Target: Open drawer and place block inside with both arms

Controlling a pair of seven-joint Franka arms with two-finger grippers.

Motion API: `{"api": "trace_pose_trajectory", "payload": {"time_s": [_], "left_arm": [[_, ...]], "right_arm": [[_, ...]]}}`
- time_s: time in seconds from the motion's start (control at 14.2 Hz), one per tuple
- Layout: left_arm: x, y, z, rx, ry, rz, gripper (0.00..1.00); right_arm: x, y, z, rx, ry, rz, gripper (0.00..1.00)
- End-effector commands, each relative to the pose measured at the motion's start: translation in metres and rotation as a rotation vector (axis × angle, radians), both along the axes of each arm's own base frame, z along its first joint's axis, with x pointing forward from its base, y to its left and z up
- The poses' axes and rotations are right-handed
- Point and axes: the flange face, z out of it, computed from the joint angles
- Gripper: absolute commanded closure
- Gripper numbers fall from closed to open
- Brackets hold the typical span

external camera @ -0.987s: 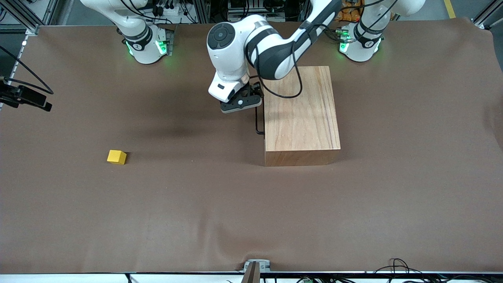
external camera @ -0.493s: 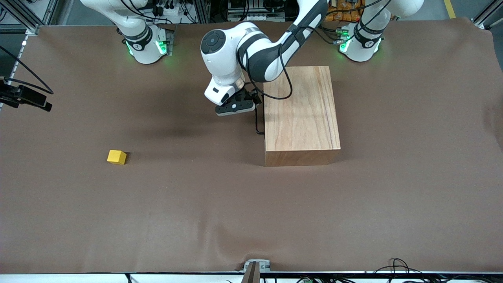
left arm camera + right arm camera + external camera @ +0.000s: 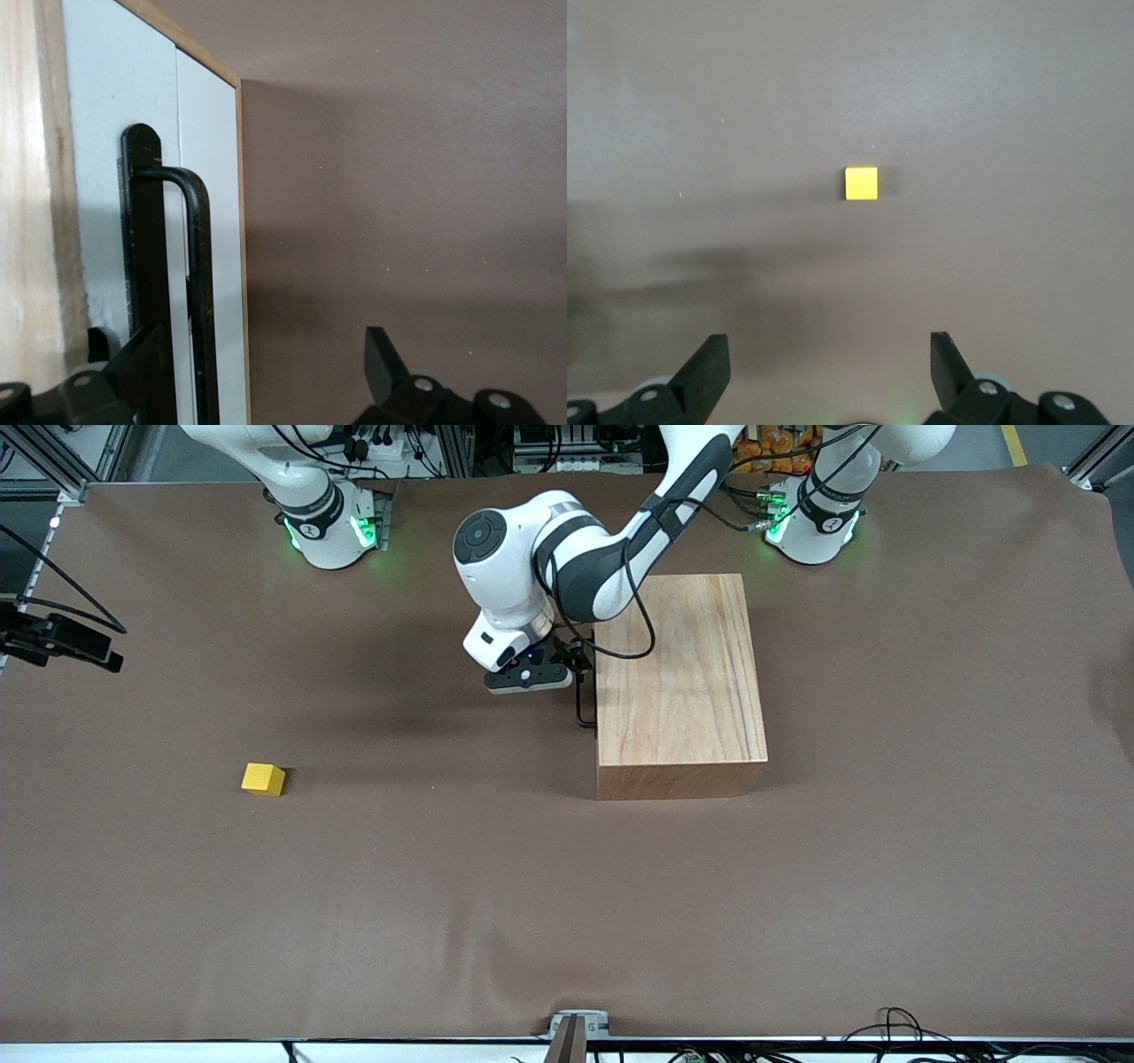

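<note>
The light-wood box (image 3: 678, 682) stands near the left arm's base, with the drawer shut flush in it. The drawer's white front panel (image 3: 208, 177) carries the black wire handle (image 3: 582, 707), which also shows in the left wrist view (image 3: 199, 292). My left gripper (image 3: 571, 673) is open in front of the drawer, and the handle runs between its fingers in its wrist view (image 3: 263, 367), close to one finger. The yellow block (image 3: 263, 779) lies on the table toward the right arm's end. My right gripper (image 3: 830, 363) is open and empty, high over the block (image 3: 861, 183), and at the left edge of the front view.
The table is covered by a brown cloth (image 3: 496, 886). My right gripper, with its cables (image 3: 62, 645), is high up at the table's edge at the right arm's end. A small mount (image 3: 571, 1032) stands at the table's edge nearest the front camera.
My left gripper has come down and closer in front of the drawer, so the handle now lies between its fingers. The block and the box have not moved.
</note>
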Motion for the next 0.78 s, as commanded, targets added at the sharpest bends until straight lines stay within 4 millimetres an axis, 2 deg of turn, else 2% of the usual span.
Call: {"api": "trace_pose_trajectory", "payload": {"time_s": [0.0, 0.21, 0.49, 0.7], "left_arm": [[0.003, -0.003, -0.009, 0.025, -0.016, -0.027, 0.0], [0.003, -0.003, -0.012, 0.028, -0.014, -0.029, 0.0], [0.006, -0.009, -0.034, 0.004, -0.027, -0.034, 0.0], [0.006, -0.011, -0.035, -0.008, -0.032, -0.039, 0.0]], "right_arm": [[-0.007, -0.002, 0.006, 0.01, 0.007, 0.061, 0.0], [-0.005, -0.002, 0.005, 0.008, 0.003, 0.061, 0.0], [-0.002, -0.003, 0.002, 0.005, -0.004, 0.048, 0.0], [0.001, -0.003, -0.001, 0.001, -0.021, 0.048, 0.0]]}}
